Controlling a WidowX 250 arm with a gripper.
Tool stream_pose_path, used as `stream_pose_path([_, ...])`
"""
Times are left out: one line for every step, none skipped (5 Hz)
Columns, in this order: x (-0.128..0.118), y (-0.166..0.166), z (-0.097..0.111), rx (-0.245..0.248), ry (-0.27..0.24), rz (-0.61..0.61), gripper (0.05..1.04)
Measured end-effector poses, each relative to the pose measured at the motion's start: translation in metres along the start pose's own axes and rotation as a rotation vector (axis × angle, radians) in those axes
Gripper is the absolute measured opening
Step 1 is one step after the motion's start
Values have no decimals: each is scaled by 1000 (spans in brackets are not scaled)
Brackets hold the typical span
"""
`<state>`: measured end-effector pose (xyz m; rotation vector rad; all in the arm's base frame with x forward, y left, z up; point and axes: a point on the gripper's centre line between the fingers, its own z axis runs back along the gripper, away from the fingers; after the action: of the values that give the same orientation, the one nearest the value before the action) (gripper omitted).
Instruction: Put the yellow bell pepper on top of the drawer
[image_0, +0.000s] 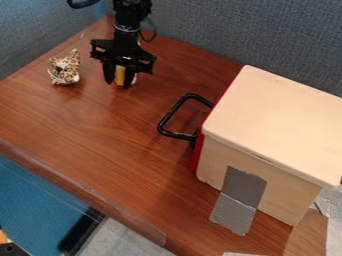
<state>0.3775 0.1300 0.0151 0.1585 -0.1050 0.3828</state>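
Table (117, 130) under the wooden drawer (280, 115). Up and left of the drawer, gripper (119, 77); on the drawer's left side, handle (168, 116); well left of the drawer, spotted toy (65, 68); right of it, yellow pepper (120, 75), pinched in the gripper.

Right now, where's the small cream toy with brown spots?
In the camera view, the spotted toy is toward the upper left, on the brown wooden table, just to the picture's left of the black gripper.
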Motion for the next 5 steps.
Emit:
stream_pose_path([-10,4,-9,29,14,-12,156])
stream_pose_path([-24,10,-16,35,49,-13,77])
stream_pose_path([-25,15,6,-56,30,26,220])
stream_pose_path([-19,11,16,-119,12,53,476])
stream_pose_path([3,3,32,-182,-48,126,781])
